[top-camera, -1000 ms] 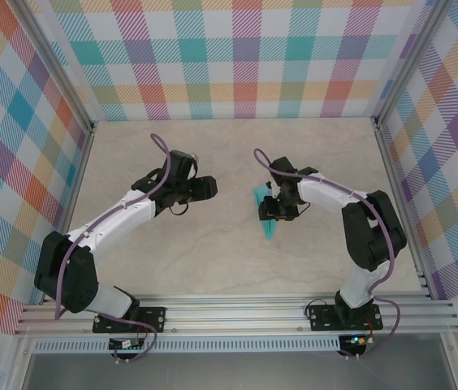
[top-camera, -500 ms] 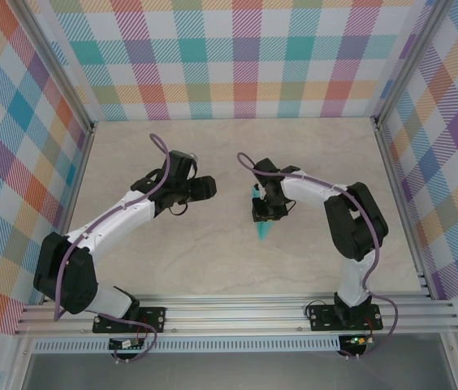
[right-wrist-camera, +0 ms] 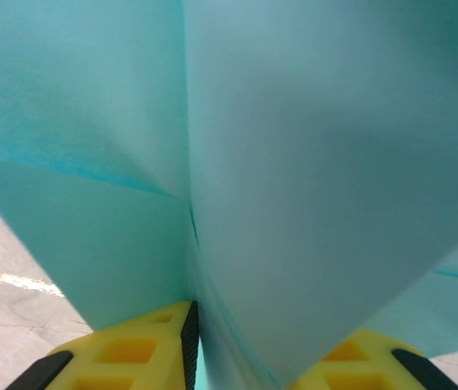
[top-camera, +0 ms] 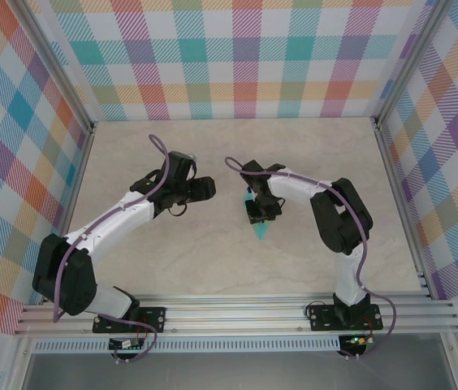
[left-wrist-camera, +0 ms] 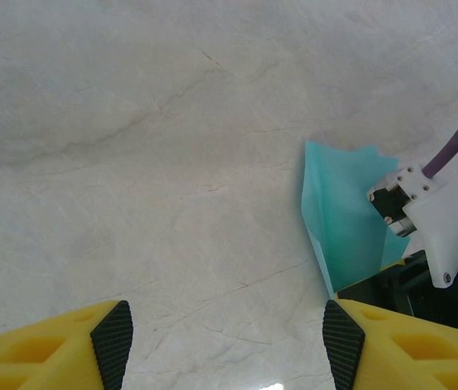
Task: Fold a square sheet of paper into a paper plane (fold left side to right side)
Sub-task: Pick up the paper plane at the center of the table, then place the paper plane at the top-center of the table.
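Mid-table, inside the plaid enclosure. The paper plane (top-camera: 261, 230) is the landmark: a narrow turquoise dart, sharp tip pointing at the arm bases, long axis running near to far across the table (top-camera: 213, 260).

Right gripper (top-camera: 261, 209) sits directly over the plane's middle. In the right wrist view the yellow fingers (right-wrist-camera: 136, 353) stand close on either side of a folded ridge of turquoise, the paper running down between them. I read that as a pinch on the plane's centre fold, the flaps rising past the lens.

Left gripper (top-camera: 202, 188) hangs to the left of the plane, apart from it, touching nothing. Its fingers (left-wrist-camera: 113, 345) are spread wide, with bare marbled table between them. From the left wrist the plane (left-wrist-camera: 339, 215) shows as an upright turquoise flap, off to the right of that open gap.

Judgement: the right arm has the paper and the left arm is the free one. Any left-to-right fold needs the left fingers to travel rightward to the plane's left flap, square to its long axis.
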Tool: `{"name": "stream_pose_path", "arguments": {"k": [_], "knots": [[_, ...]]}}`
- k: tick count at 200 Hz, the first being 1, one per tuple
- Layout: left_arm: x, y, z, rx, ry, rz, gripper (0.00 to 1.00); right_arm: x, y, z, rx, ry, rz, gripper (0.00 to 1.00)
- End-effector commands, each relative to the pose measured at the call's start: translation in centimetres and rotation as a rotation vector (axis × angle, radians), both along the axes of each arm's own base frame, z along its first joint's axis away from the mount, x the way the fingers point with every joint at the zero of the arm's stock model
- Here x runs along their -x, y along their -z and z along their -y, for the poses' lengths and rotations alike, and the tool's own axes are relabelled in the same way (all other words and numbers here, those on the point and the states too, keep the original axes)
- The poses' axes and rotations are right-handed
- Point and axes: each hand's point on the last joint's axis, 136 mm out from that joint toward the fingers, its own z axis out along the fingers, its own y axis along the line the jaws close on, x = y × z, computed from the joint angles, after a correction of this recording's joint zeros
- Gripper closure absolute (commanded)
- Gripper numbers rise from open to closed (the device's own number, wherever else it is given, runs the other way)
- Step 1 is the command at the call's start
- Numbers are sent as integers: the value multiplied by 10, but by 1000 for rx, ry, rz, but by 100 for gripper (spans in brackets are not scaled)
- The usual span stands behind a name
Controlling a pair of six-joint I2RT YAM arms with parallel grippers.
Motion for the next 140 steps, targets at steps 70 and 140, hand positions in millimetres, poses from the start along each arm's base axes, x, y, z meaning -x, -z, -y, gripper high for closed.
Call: {"name": "stream_pose_path", "arguments": {"k": [70, 140], "knots": [[11, -7, -18, -60, -14, 39, 34, -90, -25, 20, 150, 16, 136, 95], [14, -3, -17, -49, -2, 29, 34, -129, -12, 11, 96, 75, 107, 94]]}}
